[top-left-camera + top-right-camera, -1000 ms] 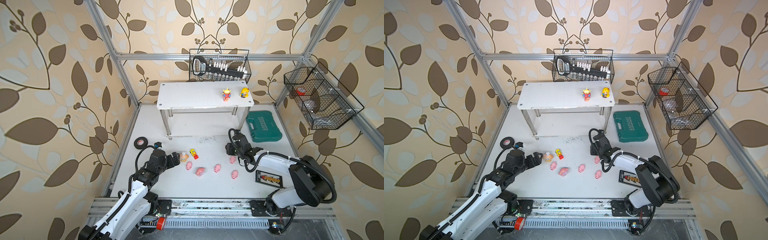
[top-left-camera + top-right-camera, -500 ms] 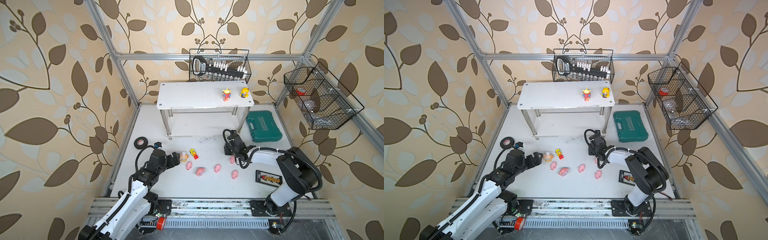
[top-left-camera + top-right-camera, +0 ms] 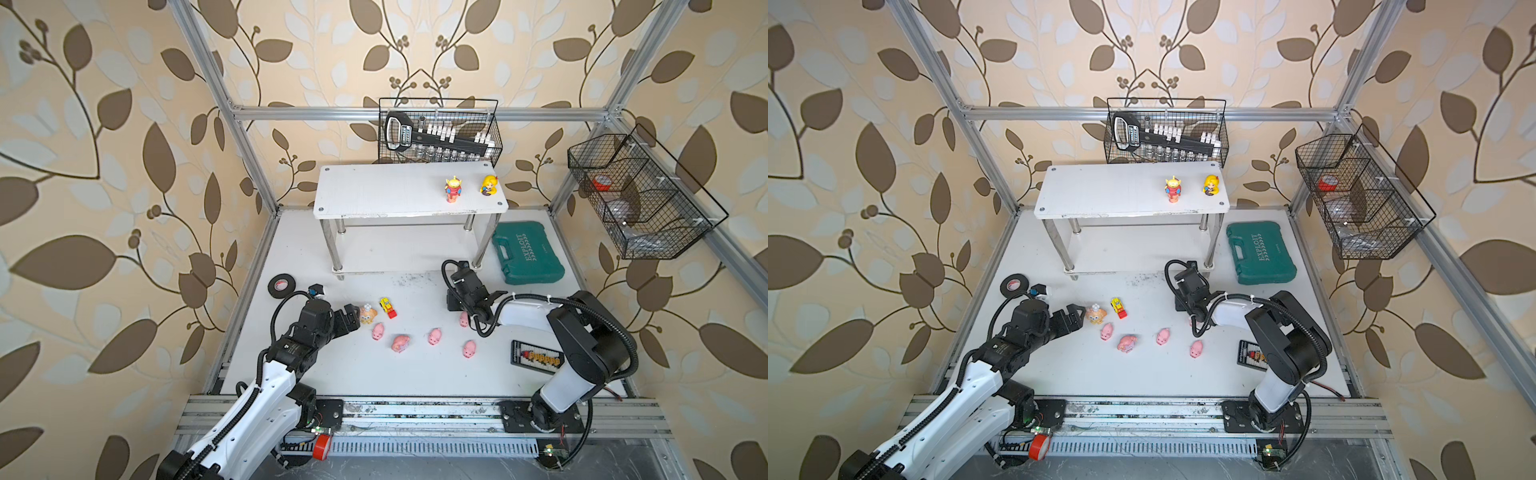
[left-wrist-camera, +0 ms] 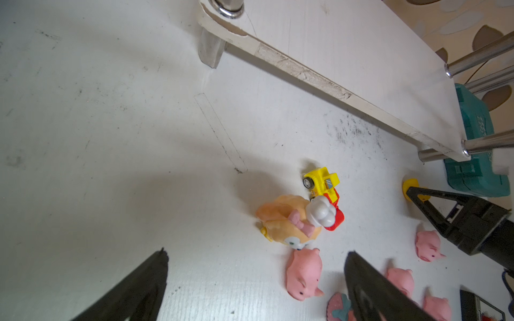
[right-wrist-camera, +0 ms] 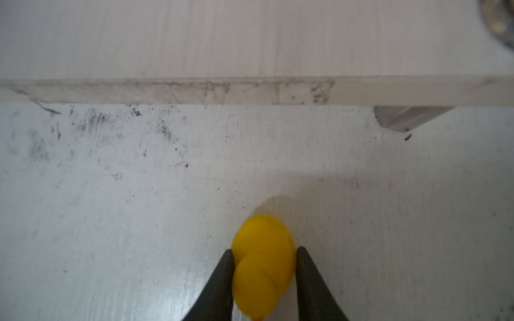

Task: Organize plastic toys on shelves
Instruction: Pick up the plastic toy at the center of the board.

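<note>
Plastic toys are seen split between table and rack in both top views: the yellow-headed alien (image 3: pixel 453 189) and the yellow doll (image 3: pixel 488 185) stand near one end of the top board of the white two-tier rack (image 3: pixel 386 191), while the pink piglets (image 3: pixel 434 336), the orange animal with a bow (image 3: pixel 368 313) and the yellow-red vehicle (image 3: pixel 387 307) lie on the table (image 3: pixel 316 374) in front of it. In the left wrist view the left gripper (image 4: pixel 257 253) is shown with its jaws wide apart and nothing between them, just short of the orange animal and the nearest piglet. The yellow duck (image 4: pixel 411 185) is glimpsed at the tip of the right gripper (image 4: pixel 411 191). In the right wrist view the right gripper is seen pressed against both sides of the duck, which appears to rest on the table facing the edge of the rack's lower board (image 5: pixel 250 91). The step in hand is judged to be the pick of the duck. A firm hold, a lift clear of the table and a carry to a free spot on a board are called for next.
</note>
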Available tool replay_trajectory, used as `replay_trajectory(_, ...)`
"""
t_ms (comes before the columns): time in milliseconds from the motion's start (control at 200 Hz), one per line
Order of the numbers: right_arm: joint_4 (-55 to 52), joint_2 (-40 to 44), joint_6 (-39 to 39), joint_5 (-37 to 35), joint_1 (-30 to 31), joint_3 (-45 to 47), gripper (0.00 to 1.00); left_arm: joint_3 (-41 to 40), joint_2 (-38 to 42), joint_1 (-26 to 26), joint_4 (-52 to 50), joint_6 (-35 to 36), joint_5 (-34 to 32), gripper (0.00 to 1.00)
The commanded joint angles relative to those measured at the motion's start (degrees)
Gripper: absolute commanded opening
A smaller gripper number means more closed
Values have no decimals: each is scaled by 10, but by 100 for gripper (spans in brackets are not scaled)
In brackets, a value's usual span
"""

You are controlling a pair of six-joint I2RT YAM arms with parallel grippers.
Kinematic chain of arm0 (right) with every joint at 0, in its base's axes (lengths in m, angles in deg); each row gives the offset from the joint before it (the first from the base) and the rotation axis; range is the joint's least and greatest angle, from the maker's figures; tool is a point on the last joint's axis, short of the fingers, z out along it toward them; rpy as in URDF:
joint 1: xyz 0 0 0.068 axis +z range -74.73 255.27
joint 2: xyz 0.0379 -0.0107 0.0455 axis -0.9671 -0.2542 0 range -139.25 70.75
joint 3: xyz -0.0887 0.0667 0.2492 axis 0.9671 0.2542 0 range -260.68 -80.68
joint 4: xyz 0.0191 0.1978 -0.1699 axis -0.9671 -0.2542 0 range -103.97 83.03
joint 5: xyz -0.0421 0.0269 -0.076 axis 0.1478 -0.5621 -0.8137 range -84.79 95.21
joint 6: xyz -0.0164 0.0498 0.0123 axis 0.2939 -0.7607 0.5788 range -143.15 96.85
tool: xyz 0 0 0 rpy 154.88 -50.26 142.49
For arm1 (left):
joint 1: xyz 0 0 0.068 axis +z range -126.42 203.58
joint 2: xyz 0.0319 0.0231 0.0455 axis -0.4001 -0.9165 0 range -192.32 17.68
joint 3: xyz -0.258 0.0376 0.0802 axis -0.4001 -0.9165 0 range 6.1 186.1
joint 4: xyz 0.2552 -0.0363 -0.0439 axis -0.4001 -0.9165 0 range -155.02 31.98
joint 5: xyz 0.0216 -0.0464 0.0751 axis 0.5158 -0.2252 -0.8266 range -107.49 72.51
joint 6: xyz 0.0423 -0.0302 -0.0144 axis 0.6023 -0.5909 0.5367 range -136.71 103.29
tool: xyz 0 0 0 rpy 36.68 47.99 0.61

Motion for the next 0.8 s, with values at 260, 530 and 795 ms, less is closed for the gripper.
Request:
replay_trajectory(260,-161,148,12,-53,106,-40,29,11,1,-2,7,-2,-7,98)
replay_trajectory(530,-264,265,14,-40,180,-138,28,26,-2,-2,-24,-40,-63,98)
replay_trajectory(795,-317,243,44,-41,222,-316,28,47,-26,-2,-5,-26,-52,96)
